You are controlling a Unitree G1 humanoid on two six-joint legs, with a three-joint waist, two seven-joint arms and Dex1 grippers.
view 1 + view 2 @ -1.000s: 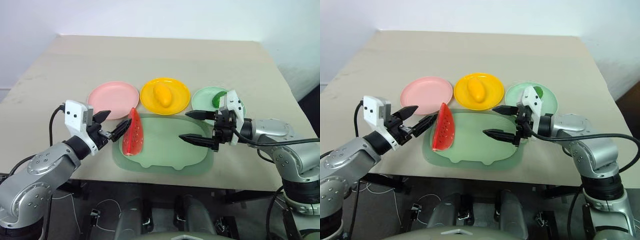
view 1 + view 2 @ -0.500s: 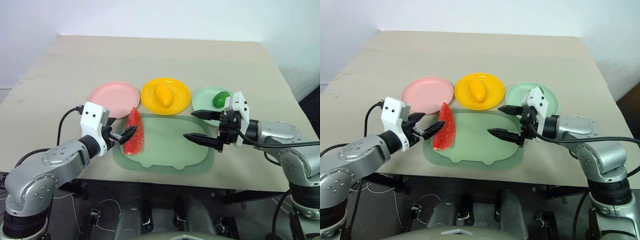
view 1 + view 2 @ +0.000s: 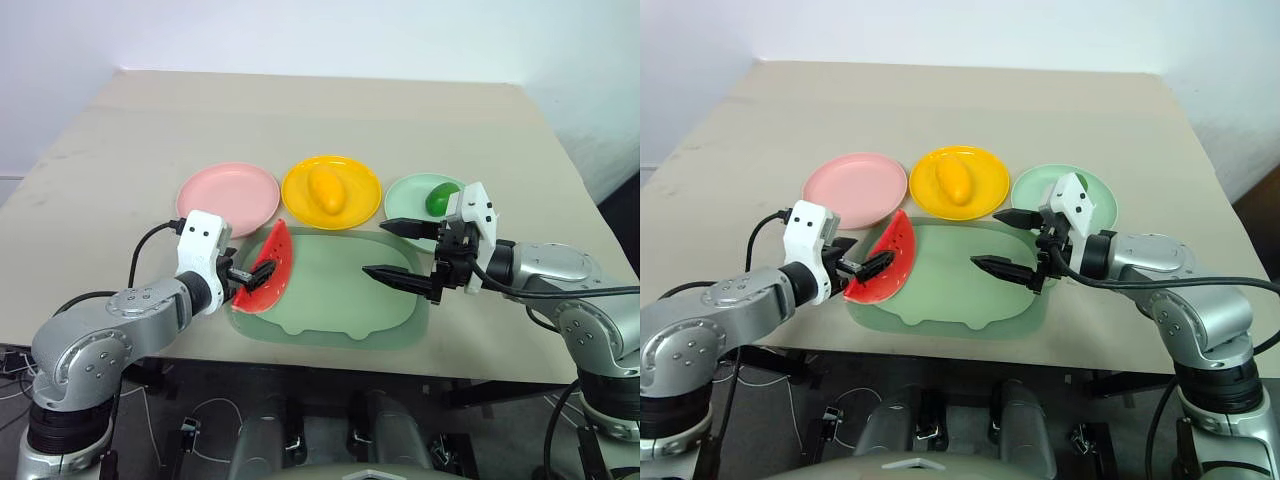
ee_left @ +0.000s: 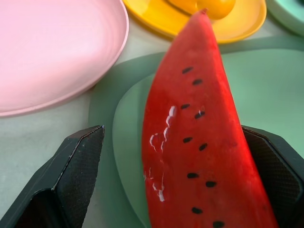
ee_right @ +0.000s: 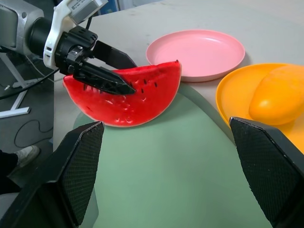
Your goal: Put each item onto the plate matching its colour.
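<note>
Left wrist view looks straight down the watermelon wedge (image 4: 199, 137), which stands between the two black fingers (image 4: 71, 175) of the left gripper (image 3: 252, 274); the jaws are spread wide on either side of the slice and I judge they bracket it without yet pinching it. The wedge leans on its rind at the left edge of the green pig-shaped tray (image 3: 340, 310), just beside the pink plate (image 3: 228, 197). The risk I see is that the slice is thin, glossy and tilted, so a squeeze that meets the curved red face off-centre could tip it flat or squirt it out toward the tray's rim; a low grip near the rind could also drag the tray along. The right gripper (image 3: 402, 252) hovers over the tray's right side with its fingers also wide apart and nothing between them, well clear of the wedge. As for the plates, the yellow plate (image 3: 352, 182) carries the yellow mango (image 3: 325, 190), the mint green plate (image 3: 405, 197) carries the dark green fruit (image 3: 441, 198), and the pink plate is bare, waiting for the wedge
</note>
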